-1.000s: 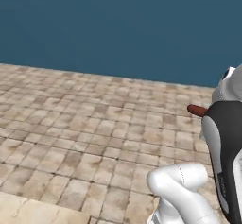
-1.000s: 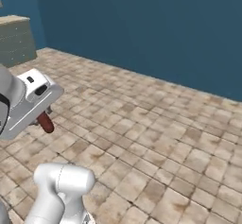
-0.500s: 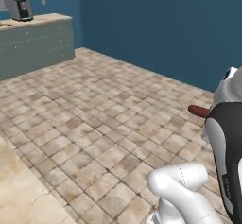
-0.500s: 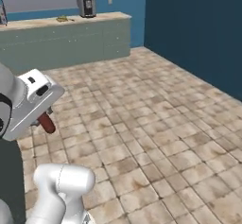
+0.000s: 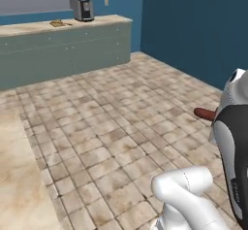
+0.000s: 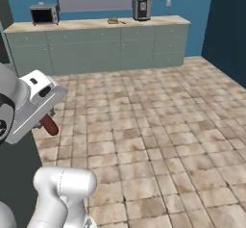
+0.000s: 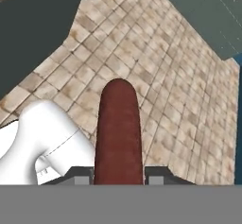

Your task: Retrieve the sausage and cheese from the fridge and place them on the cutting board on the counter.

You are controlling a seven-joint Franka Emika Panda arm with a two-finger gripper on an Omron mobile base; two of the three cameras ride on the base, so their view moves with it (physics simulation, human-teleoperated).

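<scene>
Sausage (image 7: 118, 133) sits clamped in the gripper (image 7: 118, 173), its near end cut off at the bottom of the hand view, the two fingers (image 7: 78, 175) pressed on either side and mostly hidden. In the left base view only its tip (image 5: 204, 113) pokes out from behind the white arm, above the tiled floor (image 5: 111, 132). In the right base view its lower end (image 6: 49, 125) hangs below the hand. Far back stands the counter (image 6: 96, 24), with a small flat thing (image 6: 113, 21) on it, too small to identify, just left of a coffee machine (image 6: 141, 8); a microwave (image 6: 43, 14) sits at its left end.
</scene>
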